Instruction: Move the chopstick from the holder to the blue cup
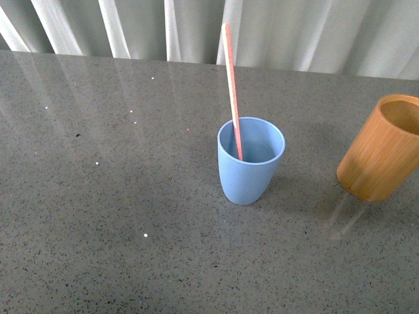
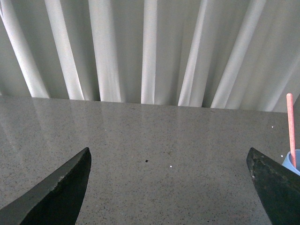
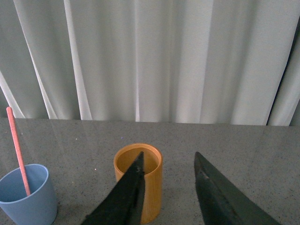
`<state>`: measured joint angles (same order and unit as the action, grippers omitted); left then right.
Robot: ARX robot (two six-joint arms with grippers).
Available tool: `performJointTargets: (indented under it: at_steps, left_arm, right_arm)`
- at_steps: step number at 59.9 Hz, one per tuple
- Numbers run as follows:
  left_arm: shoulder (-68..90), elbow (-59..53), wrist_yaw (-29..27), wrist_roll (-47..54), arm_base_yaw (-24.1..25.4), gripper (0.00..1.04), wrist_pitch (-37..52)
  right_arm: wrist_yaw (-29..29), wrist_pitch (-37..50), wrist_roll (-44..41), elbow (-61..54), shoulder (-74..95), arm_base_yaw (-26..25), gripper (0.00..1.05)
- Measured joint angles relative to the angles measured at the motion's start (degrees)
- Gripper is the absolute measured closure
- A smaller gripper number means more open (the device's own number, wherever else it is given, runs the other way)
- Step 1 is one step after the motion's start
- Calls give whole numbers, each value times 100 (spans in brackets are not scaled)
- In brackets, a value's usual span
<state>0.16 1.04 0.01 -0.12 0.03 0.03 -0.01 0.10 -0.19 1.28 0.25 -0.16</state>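
One pinkish-red chopstick point(image 1: 231, 85) stands leaning in the light blue cup point(image 1: 250, 169) at the middle of the grey table. The orange-brown wooden holder point(image 1: 383, 149) stands at the right edge of the front view and looks empty. In the right wrist view my right gripper point(image 3: 168, 157) is open and empty, just in front of the holder point(image 3: 151, 187), with the blue cup point(image 3: 28, 199) and chopstick point(image 3: 17, 150) off to one side. My left gripper point(image 2: 168, 157) is open and empty over bare table; the chopstick point(image 2: 291, 126) and cup rim point(image 2: 291, 161) show at that frame's edge. Neither gripper shows in the front view.
The grey speckled table point(image 1: 118, 216) runs back to white curtains point(image 1: 131, 26) along its far edge.
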Motion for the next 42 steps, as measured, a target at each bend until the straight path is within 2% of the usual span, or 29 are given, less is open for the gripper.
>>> performJointTargets:
  at_steps: [18, 22, 27, 42]
  left_arm:
    - [0, 0, 0, 0, 0, 7, 0]
    - [0, 0, 0, 0, 0, 7, 0]
    - [0, 0, 0, 0, 0, 7, 0]
    - [0, 0, 0, -2, 0, 7, 0]
  right_arm:
    - [0, 0, 0, 0, 0, 0, 16]
    - [-2, 0, 4, 0, 0, 0, 8]
    - [-2, 0, 2, 0, 0, 0, 11]
    - [-2, 0, 2, 0, 0, 0, 10]
